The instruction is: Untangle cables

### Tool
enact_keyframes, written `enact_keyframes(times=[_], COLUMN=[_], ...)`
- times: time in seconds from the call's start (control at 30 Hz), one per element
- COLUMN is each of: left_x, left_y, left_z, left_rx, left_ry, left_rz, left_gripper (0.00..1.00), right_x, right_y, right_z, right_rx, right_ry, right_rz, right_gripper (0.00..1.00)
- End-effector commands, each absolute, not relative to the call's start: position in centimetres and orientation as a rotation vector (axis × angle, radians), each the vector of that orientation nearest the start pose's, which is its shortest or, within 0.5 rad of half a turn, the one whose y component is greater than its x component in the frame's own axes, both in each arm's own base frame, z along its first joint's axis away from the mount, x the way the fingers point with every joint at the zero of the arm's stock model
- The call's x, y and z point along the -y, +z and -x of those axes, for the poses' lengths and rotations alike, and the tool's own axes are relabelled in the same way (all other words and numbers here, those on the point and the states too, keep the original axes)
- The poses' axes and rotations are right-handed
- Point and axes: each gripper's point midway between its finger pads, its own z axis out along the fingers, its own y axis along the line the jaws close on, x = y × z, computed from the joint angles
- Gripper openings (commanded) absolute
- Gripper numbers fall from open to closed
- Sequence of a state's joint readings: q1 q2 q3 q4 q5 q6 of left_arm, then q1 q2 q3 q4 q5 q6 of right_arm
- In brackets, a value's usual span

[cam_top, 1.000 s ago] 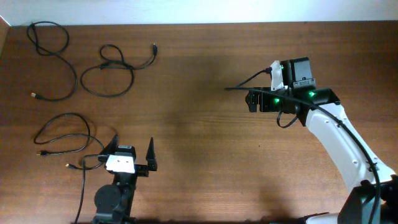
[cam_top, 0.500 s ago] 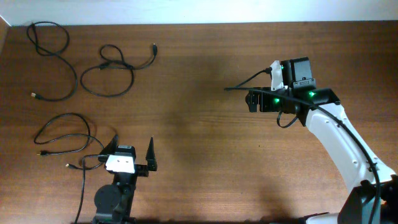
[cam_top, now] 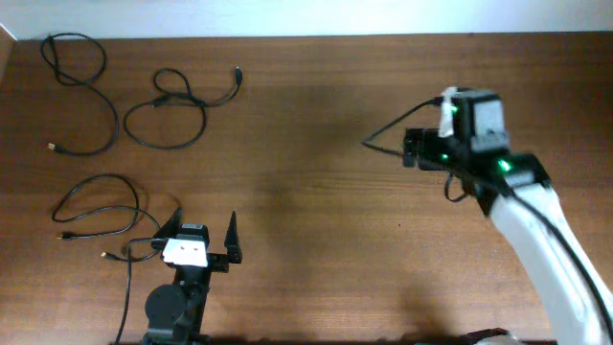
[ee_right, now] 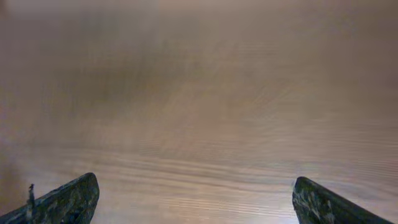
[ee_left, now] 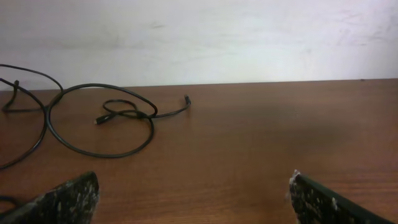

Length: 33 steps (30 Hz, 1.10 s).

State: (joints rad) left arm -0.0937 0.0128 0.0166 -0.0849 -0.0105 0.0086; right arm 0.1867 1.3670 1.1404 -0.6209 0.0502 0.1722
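Observation:
Three thin black cables lie apart at the table's left: one at the far left back (cam_top: 115,115), a looped one (cam_top: 163,100) beside it, and one (cam_top: 96,176) at the left front. My left gripper (cam_top: 205,218) is open and empty, just right of the front cable. In the left wrist view the looped cable (ee_left: 102,155) lies ahead of the open gripper (ee_left: 193,199), with another cable (ee_left: 37,73) at the left. My right gripper (cam_top: 388,142) is open and empty over bare wood at the right; its wrist view (ee_right: 196,199) shows only table.
The wooden table (cam_top: 306,211) ends at a pale wall (ee_left: 199,37) along the back. The right arm's own thick black cable (cam_top: 450,187) loops beside its wrist. The left arm's base (cam_top: 172,307) stands at the front edge.
My right arm has shifted to the right and slightly toward the back, its gripper still open. The left arm and the cables have not moved.

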Motion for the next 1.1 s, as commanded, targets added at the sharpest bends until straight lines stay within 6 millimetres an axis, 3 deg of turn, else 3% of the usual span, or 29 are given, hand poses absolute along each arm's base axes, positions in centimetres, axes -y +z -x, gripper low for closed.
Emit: enact_keyframes(times=[0.0,0.07,0.13,0.2,0.57,0.93,1.07], left_x=[2.5,2.5,2.5,2.5,2.5,2.5,2.5], left_y=[15.6,15.6,15.6,15.6,15.6,15.6,15.6], left_z=[-24.5,-24.5,-24.5,-24.5,-24.5,-24.5,-24.5], left_rx=[-1.647,-1.647,-1.647,-1.647,-1.647,-1.647,-1.647], left_ry=[-0.054,-0.054,-0.054,-0.054,-0.054,-0.054,-0.054], left_rz=[-0.109,-0.109,-0.109,-0.109,-0.109,-0.109,-0.109], left_gripper=[0.99,0.99,0.99,0.99,0.99,0.99,0.99], right_x=[-3.2,-2.0,0.0,0.6,0.9,0.9,0.5], right_y=[23.1,23.7,23.2,22.8,23.5,24.2,22.6], right_z=[-35.8,-34.5,-32.7,-31.7,-25.0,-22.9,-23.3], right_rx=[-2.245,-2.184,-2.133,-2.076,-1.681,-1.536,-1.528], right_ry=[-0.04,-0.042,-0.055,-0.024,0.031,-0.004,0.017], right_rz=[-0.069,-0.101,-0.159,-0.177,-0.156,-0.099,-0.078], right_gripper=[0.99,0.98,0.98,0.98,0.98,0.98,0.99])
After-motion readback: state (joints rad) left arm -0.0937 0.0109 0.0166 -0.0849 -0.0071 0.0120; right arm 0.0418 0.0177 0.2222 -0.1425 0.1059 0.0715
